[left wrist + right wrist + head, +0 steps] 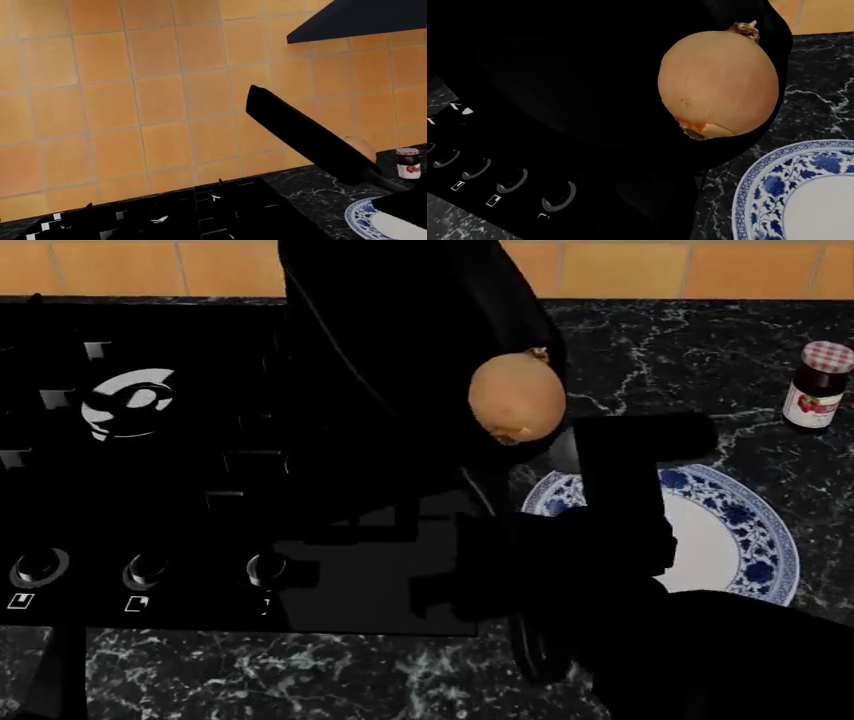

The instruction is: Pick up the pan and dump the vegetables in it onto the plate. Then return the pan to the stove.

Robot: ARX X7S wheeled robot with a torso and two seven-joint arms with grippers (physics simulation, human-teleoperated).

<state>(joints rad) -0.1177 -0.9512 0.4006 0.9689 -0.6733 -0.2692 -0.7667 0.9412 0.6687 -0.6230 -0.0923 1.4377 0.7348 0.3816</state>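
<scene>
Pan (pixel 400 350) tilted up over stove (pixel 147 480), onion (pixel 517 398) at its lower rim, plate (pixel 754 540) just beside on bench (pixel 694 360). Jam jar (pixel 815 386) behind plate, label unreadable. Gripper states: right holding the pan, left cannot tell.

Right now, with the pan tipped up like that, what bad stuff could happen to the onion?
1. The onion sits at the low edge of the tilted pan, over bare counter beside the plate, not clearly above it. It might drop short of the plate.
2. It is round, so it could roll off the plate toward the jam jar.
</scene>
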